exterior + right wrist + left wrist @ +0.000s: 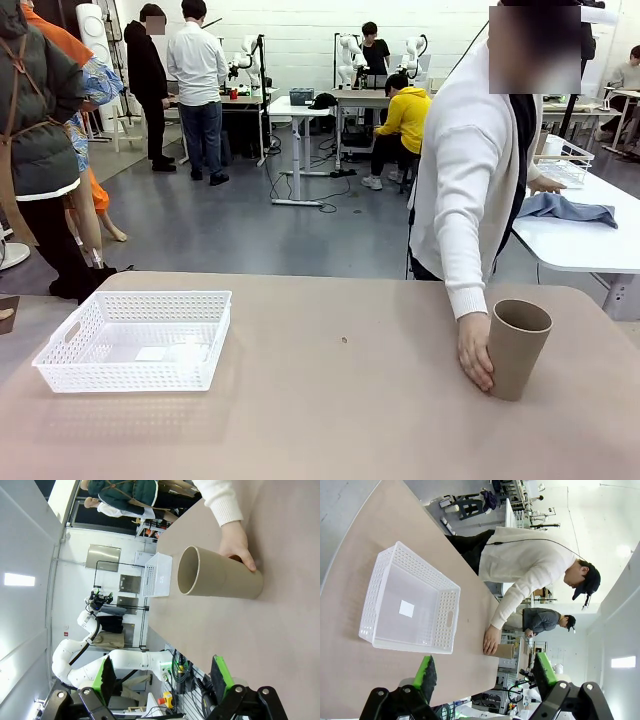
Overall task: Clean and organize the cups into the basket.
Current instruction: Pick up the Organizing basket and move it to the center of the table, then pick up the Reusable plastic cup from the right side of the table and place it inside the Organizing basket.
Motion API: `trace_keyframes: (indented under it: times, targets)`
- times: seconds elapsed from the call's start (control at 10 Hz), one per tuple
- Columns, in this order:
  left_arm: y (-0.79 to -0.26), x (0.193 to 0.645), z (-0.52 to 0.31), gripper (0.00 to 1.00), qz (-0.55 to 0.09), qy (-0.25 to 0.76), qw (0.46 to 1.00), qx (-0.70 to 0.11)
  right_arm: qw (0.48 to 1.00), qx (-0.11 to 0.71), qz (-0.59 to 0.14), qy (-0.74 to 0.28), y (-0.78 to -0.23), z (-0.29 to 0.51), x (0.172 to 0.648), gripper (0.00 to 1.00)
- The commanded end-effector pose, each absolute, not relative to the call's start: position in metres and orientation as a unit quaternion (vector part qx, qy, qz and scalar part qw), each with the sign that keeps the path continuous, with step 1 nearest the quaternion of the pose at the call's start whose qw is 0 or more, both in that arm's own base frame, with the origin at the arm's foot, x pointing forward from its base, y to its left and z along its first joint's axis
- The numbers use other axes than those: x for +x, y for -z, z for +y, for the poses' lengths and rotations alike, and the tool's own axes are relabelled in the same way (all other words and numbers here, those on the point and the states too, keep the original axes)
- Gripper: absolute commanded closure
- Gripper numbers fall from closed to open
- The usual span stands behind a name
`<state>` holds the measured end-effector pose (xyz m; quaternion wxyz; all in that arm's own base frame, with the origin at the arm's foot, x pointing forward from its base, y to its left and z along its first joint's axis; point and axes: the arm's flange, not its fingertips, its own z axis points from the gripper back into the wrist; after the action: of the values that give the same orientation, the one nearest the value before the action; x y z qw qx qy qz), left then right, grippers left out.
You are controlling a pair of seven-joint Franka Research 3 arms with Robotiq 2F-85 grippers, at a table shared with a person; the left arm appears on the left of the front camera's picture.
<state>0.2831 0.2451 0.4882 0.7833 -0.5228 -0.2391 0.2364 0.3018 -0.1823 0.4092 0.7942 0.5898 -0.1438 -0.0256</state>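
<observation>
A tan-brown cup stands upright on the table at the right, with the person's hand wrapped round its base. In the right wrist view the same cup lies ahead of my open right gripper, well apart from it. The white lattice basket sits at the left of the table with nothing in it but a small label. My left gripper hangs open above the table, with the basket ahead of its fingers and the cup far off.
The person in a white top leans in from the far right side of the table. Behind stands a white table with a blue cloth and a wire basket. Bare tabletop lies between basket and cup.
</observation>
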Motion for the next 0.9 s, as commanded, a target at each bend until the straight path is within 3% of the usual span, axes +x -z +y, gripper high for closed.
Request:
trace_keyframes:
  times: [0.0,0.4,0.5,0.6,0.8]
  targets:
    - [-0.488,0.283,0.246,0.00,-0.241,-0.234,0.781,-0.526,0.794,0.591,-0.144,0.024,-0.410,-0.182,0.303,0.00]
    - [-0.488,0.283,0.245,0.00,-0.239,-0.236,0.783,-0.523,0.794,0.591,-0.144,0.024,-0.410,-0.182,0.303,0.00]
    - [-0.491,0.285,0.247,0.00,-0.259,-0.173,0.823,-0.475,0.794,0.590,-0.144,0.026,-0.409,-0.182,0.302,0.00]
    - [-0.499,0.296,0.247,0.00,-0.279,-0.121,0.864,-0.400,0.799,0.569,-0.169,-0.095,-0.409,-0.172,0.310,0.00]
    - [-0.516,0.313,0.228,0.00,-0.326,-0.061,0.912,-0.243,0.783,0.549,-0.230,-0.182,-0.415,-0.147,0.334,0.00]
